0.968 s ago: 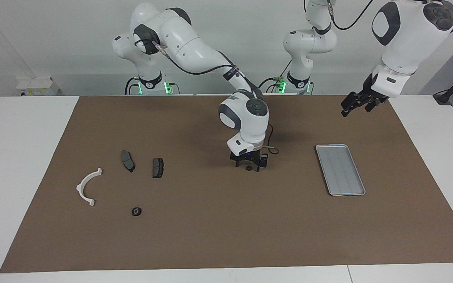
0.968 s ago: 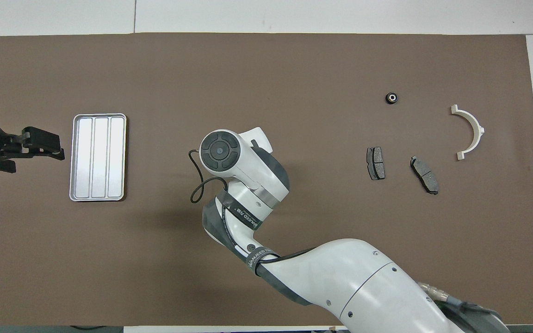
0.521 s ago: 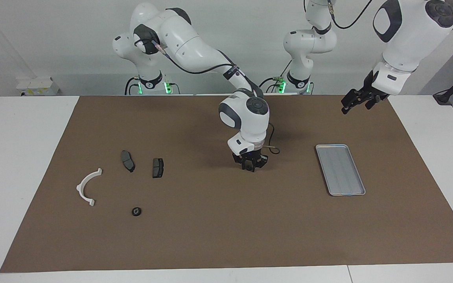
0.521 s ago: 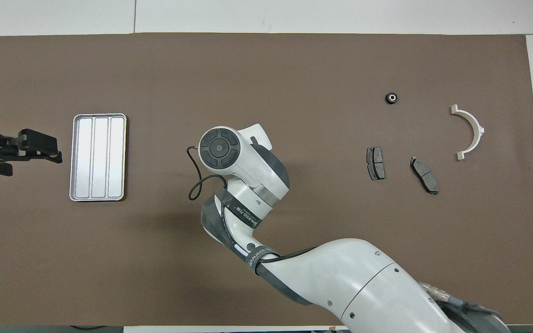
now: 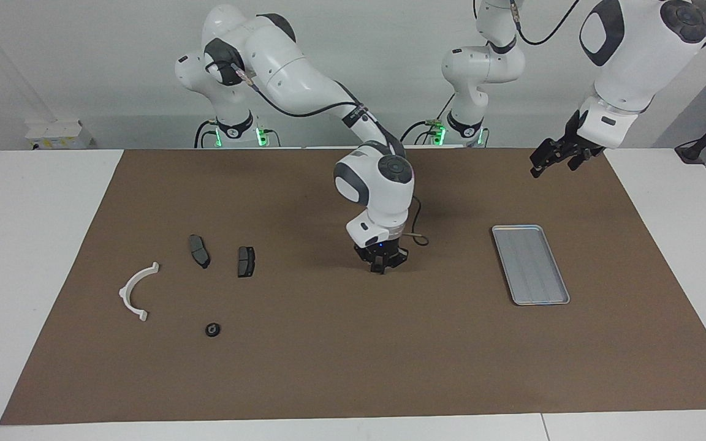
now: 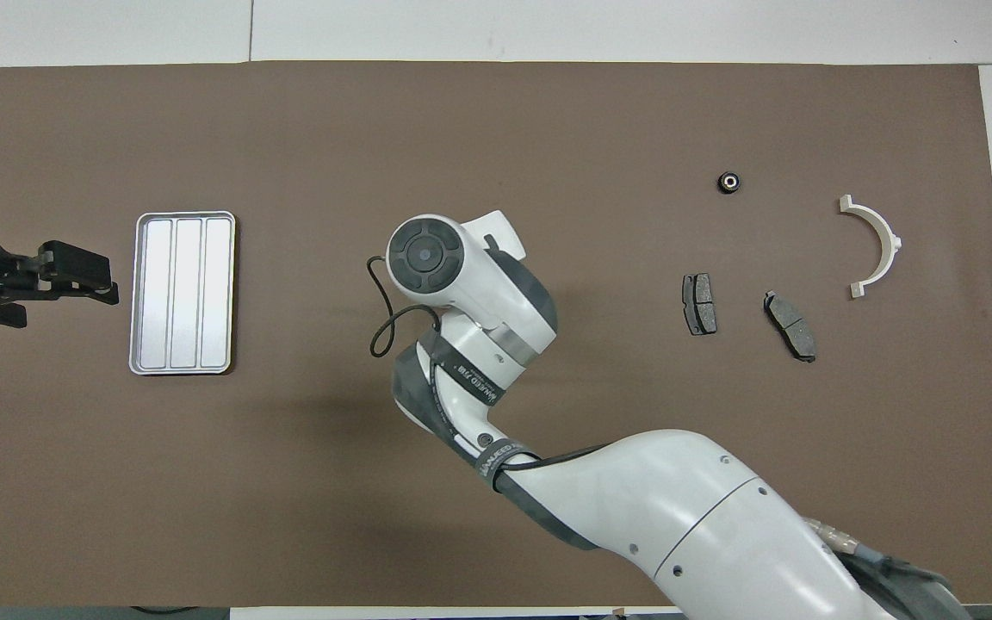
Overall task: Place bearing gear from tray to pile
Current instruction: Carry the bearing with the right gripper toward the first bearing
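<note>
Bearing gear [image 5: 380,269]: a small dark piece pinched at the tips of the right gripper [image 5: 380,267], in the middle of the facing view. The fingers are drawn close together on it and point straight down. The tips sit very low over the brown mat [image 5: 328,367]; whether the gear is clear of the mat cannot be told. In the overhead view the arm's white wrist covers both gripper and gear.

Toward the left arm's end, at mid-height in the frame, the tray [image 5: 515,228] lies flat on the mat, well apart from the gripper, with only its ribs showing inside.

Toward the right arm's end, also at mid-height, lies the pile: two dark brake pads [image 5: 199,250] side by side with a gap between them, and a white curved bracket [image 5: 122,294] lower in the frame. A second gear [image 5: 212,329] rests on the mat lower still, below the pads and apart from them.

The left gripper [image 5: 537,170] waits in the air in the upper part of the frame, over the mat's edge above the tray.
</note>
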